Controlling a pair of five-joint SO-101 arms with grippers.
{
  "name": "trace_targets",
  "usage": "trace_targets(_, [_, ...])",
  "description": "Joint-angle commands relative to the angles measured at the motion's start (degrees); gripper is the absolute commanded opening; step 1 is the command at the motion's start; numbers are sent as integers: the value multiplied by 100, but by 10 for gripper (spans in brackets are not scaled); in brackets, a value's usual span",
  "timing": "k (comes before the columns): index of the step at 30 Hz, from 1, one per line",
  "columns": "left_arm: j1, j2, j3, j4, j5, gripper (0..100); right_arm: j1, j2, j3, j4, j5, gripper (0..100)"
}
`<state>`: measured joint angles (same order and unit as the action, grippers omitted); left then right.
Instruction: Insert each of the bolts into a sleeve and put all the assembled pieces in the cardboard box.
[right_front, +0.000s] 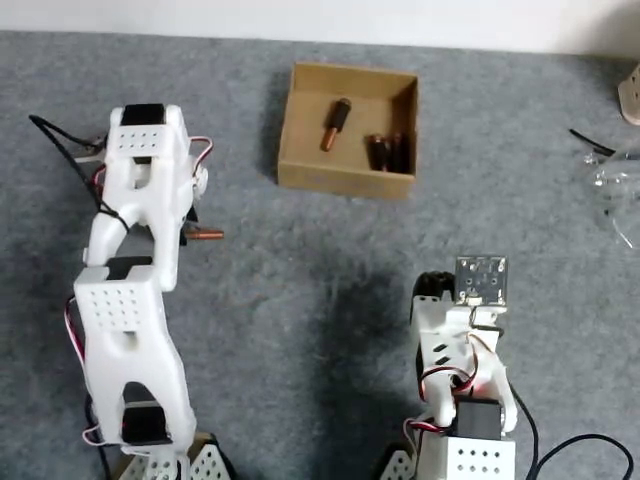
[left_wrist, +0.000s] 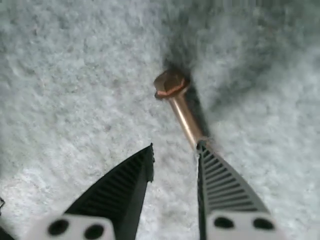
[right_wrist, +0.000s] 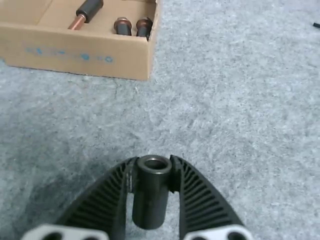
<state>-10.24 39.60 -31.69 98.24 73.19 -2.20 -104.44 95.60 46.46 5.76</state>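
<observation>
A copper bolt lies on the grey carpet, its hex head away from my left gripper. The gripper is open, and one fingertip touches the shank's near end. From above, the bolt sticks out beside the left arm's wrist. My right gripper is shut on a black sleeve, held upright with its bore facing up, a short way in front of the cardboard box. The box holds one assembled piece lying flat and two more in a corner.
A clear plastic item with black wire lies at the right edge of the carpet. Open carpet stretches between the two arms and in front of the box.
</observation>
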Motion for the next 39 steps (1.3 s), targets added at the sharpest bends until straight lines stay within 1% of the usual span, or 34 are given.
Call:
trace_targets(1, [-224, 127, -242, -176, 44, 138, 22, -84, 444, -233, 79, 5])
trace_targets(8, [-382, 1077, -277, -607, 18, 138, 22, -84, 444, -233, 79, 5])
trace_targets(21, [-391, 1051, -259, -615, 9, 132, 22, -84, 444, -233, 79, 5])
trace_targets(23, [-418, 1033, -268, -571, 9, 104, 22, -84, 444, -233, 79, 5])
trace_targets(25, [-479, 1024, -277, -563, 9, 23, 22, -84, 444, -233, 79, 5])
trace_targets(26, [-488, 1024, -277, -563, 9, 0, 22, -84, 444, -233, 79, 5])
trace_targets(27, [-488, 1024, -277, -554, 9, 16, 22, -84, 444, -233, 79, 5])
trace_targets(29, [-497, 1024, -277, -554, 9, 2, 22, -84, 444, -233, 79, 5])
trace_targets(34, [-488, 1024, -277, -563, -9, 6, 22, -84, 444, -242, 79, 5])
trace_targets(36, [-497, 1015, -303, -589, -211, 6, 22, -84, 444, -242, 79, 5])
trace_targets(39, [-505, 927, -831, -325, -756, 6, 22, -84, 453, -242, 79, 5])
